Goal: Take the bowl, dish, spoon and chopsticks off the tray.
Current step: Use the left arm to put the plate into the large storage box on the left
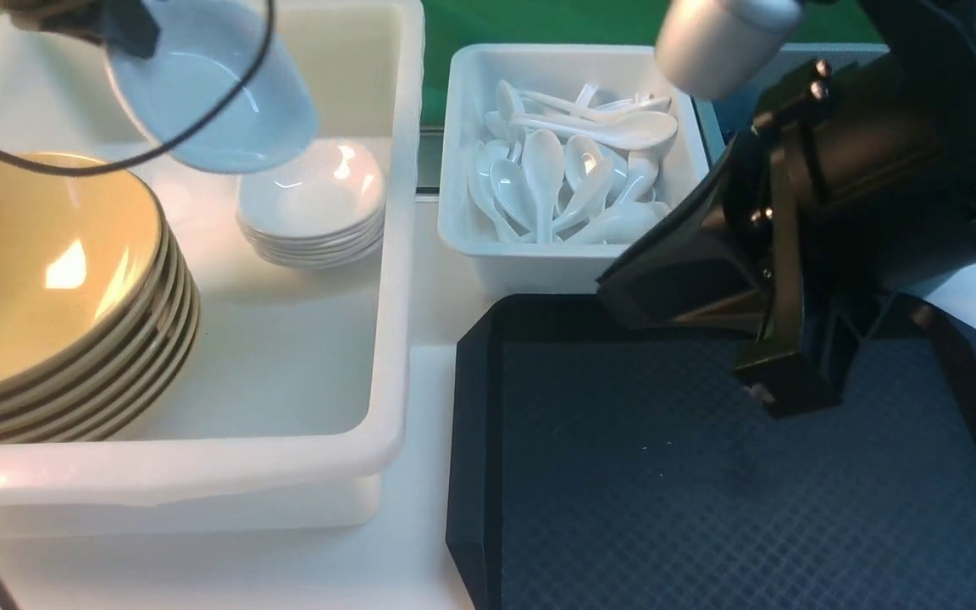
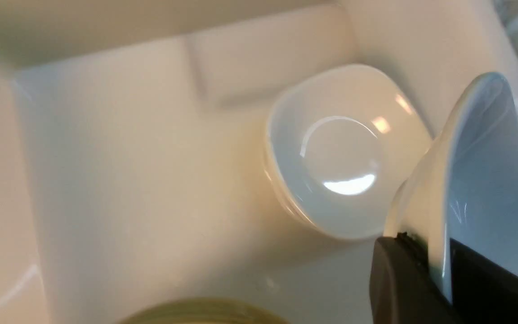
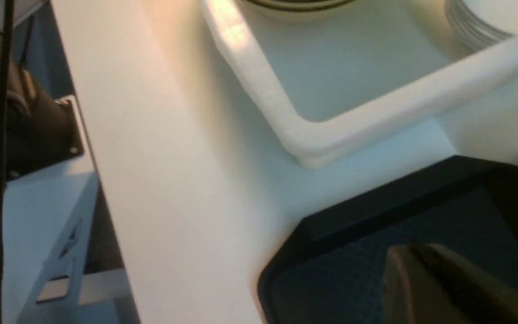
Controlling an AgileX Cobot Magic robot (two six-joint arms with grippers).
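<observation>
- While the left gripper pinches the dish by its rim, the dish hangs steeply tilted in the air over the tub. It sits above and a little to one side of the stack of dishes, not touching it.
- Slip: the left wrist view shows the jaws holding only a narrow strip of glossy rim. The dish could swivel in that grip or slide out.
- Drop: if let go at this tilt and height, the dish would likely land edge first. It could chip, bounce, or end up leaning on the stack instead of nesting.
- Offset: the dish does not look centred over the stack. Lowered as it is, it could catch the top dish's rim and push the pile askew.
- Neighbour: the yellow bowls are stacked close by in the same tub. A wide swing of the arm could knock them.
- Right gripper: its jaws are pressed together on nothing, and it hangs high over the tray. A careless drop could scrape the tray floor.
- No tableware shows on the part of the tray in view, and no chopsticks are visible.
</observation>
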